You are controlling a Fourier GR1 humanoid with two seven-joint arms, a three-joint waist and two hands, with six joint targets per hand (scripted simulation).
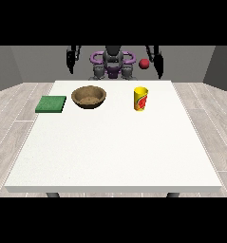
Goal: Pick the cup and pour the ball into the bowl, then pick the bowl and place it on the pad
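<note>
Tabletop point(110, 156) front half bare white, nearest the camera; all task things sit in a row toward the far edge. Cup point(140, 98): yellow with red print, upright, right of centre, well apart from both hands. Looks like a light, rigid, smooth-walled tumbler, probably slick, so best taken round the mid-wall from the side, thumb opposite fingers, kept upright until over the bowl. Ball point(144, 63): red, small, shows above and behind the cup near the hand at the view's right, not inside the cup; can't tell if it is touching anything. Bowl point(89, 97): brown, wood-like, upright, left of the cup with a clear gap, nothing visible inside; likely stiff and a bit heavier than the cup, rim or side wall the place to hold. Pad point(51, 104): green, flat, just left of the bowl, not touching it. Hand at the view's right point(158, 66) hangs off the far edge, holds nothing; fingers too small, can't tell open or closed. Hand at the view's left point(71, 60) same, hanging, nothing held, can't tell. Task judged not started, cup grasp is the step up next
</note>
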